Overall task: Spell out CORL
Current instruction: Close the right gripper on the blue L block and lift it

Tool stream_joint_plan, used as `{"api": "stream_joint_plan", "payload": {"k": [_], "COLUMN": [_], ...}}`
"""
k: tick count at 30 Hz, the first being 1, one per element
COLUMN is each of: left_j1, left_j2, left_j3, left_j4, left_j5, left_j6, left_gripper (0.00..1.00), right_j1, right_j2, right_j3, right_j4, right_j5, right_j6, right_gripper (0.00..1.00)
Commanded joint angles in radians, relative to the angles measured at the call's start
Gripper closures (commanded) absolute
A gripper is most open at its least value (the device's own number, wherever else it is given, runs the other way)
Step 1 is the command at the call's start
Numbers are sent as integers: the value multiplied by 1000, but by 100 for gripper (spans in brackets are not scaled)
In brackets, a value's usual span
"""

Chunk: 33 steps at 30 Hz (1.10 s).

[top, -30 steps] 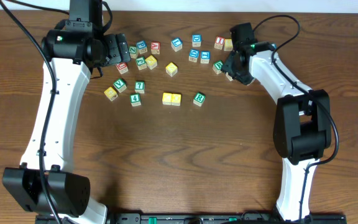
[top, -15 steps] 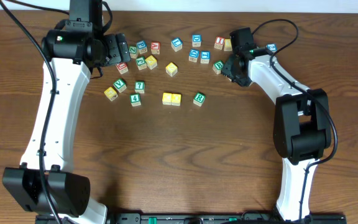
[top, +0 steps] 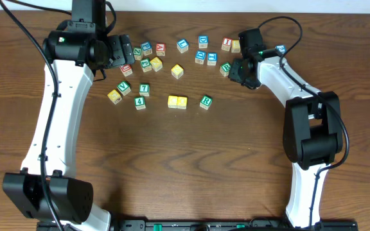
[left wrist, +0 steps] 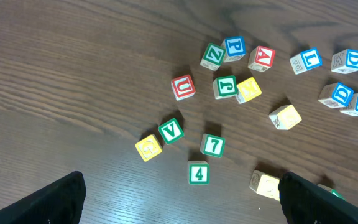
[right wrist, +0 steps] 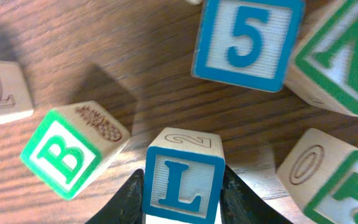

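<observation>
Two yellow blocks (top: pixel 177 101) and a green R block (top: pixel 205 101) lie in a row at the table's middle. My right gripper (top: pixel 236 69) is shut on a blue L block (right wrist: pixel 183 177), low among the blocks at the back right; the overhead view hides this block under the gripper (right wrist: pixel 183 202). A green B block (right wrist: pixel 67 155) lies just left of it and also shows in the overhead view (top: pixel 225 67). My left gripper (top: pixel 122 52) is open and empty, above the back-left cluster (left wrist: pixel 182 196).
A blue 5 block (right wrist: pixel 247 40), a green N block (right wrist: pixel 340 56) and a block with an engraved O side (right wrist: pixel 309 165) crowd the right gripper. Another blue L block (top: pixel 182 45) lies at the back. Green 4 (left wrist: pixel 198 172), 7 (left wrist: pixel 213 145) and V (left wrist: pixel 171 130) blocks lie at the left.
My right gripper has closed on the blue L block. The left arm has not moved.
</observation>
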Motion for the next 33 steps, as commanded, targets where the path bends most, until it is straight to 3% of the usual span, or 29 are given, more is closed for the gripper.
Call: {"api": "stream_joint_plan", "payload": {"k": [1, 18, 33], "left_j1": [3, 3, 3], "left_j2": [-2, -2, -2], "left_j3": [10, 10, 10], "left_j4": [-3, -3, -3], "left_j5": [-13, -13, -13], "left_j6": [-6, -6, -6], "left_gripper": [2, 2, 2], "right_j1": [-3, -10, 21], "right_j2": [8, -9, -59], "right_j3": [-5, 0, 0], "right_j4": [-4, -127, -208], "right_j5": [-51, -69, -75], "right_j6": [-79, -275, -334], "right_gripper": [69, 72, 76]}}
